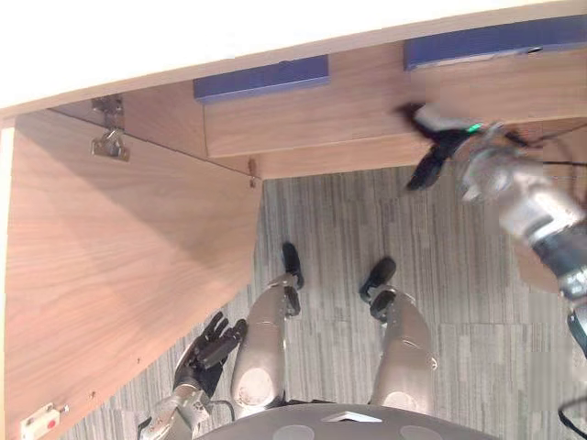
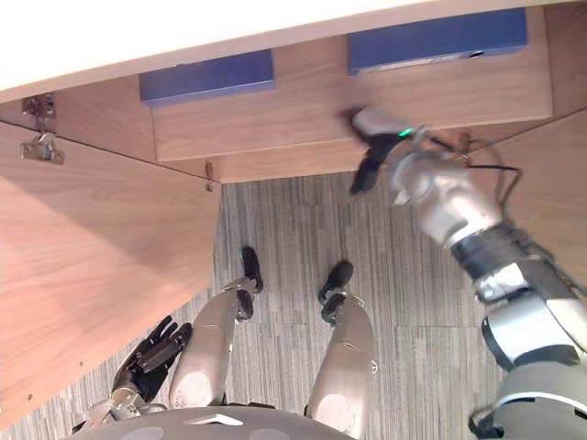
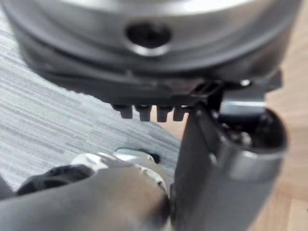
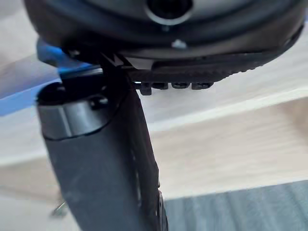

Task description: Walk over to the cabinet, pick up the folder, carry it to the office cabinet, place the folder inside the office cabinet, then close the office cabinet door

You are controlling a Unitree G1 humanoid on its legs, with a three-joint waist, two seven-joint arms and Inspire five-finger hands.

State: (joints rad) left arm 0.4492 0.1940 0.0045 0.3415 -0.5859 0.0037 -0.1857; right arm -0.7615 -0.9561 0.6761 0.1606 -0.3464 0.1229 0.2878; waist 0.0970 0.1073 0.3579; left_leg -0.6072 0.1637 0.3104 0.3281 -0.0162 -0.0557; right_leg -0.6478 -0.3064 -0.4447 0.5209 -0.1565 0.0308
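Observation:
Two blue folders lie flat inside the open wooden office cabinet [image 1: 303, 124]: one folder [image 1: 261, 78] on the left, the other [image 1: 495, 41] on the right. My right hand [image 1: 436, 147] is raised in front of the shelf edge just below the right folder. Its fingers are straight, pointing left toward the cabinet, and hold nothing; a blue edge [image 4: 19, 91] shows past its thumb. My left hand [image 1: 209, 353] hangs low beside the open left door [image 1: 119, 275], fingers relaxed and empty.
The left door swings out wide toward me, with metal hinges [image 1: 110, 137] at its top. A second wooden door panel [image 2: 550, 174] stands open on the right behind my right arm. Grey striped carpet [image 1: 348, 229] covers the floor below the cabinet.

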